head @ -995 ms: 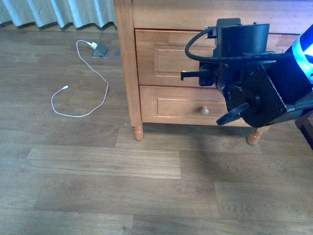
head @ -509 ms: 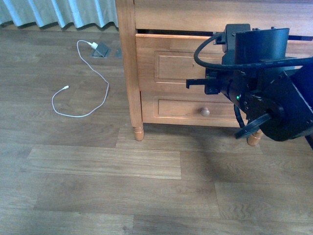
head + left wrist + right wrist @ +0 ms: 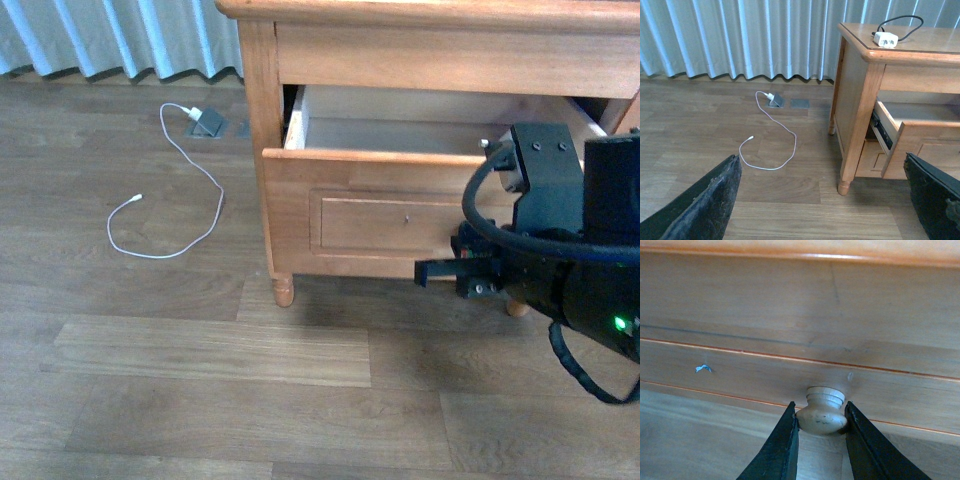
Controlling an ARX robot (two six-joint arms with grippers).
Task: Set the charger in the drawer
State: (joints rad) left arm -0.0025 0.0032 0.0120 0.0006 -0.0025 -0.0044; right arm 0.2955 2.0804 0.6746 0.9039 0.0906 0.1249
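Now, right gripper [image 3: 820,411]: I see its two black fingers [image 3: 785,445] pinching the round pale knob [image 3: 823,414] from both sides, the knob sitting right between the jaws.
Right arm [image 3: 565,285]: in the front view it blocks the knob and the jaws, so only the wrist camera shows me the grip.
Drawer [image 3: 380,215]: it stands open, sticking out of the cabinet [image 3: 258,120] toward me; its panel front is right behind the right jaws, touching them only through the knob. I can see the pale inside [image 3: 400,130].
Left gripper [image 3: 821,162]: jaws spread wide with nothing between them, held above the wooden floor [image 3: 700,125] and well apart from the cabinet.
Charger [image 3: 885,38]: small white block lying on the cabinet top [image 3: 930,45], its black cable [image 3: 901,21] looped beside it. It is well apart from both sets of jaws, ahead of the left ones and higher than the knob held in the right ones.
White cable [image 3: 776,145]: it lies loose on the floor, ahead of the left jaws, running to a floor socket [image 3: 775,100] near the curtain [image 3: 740,35].
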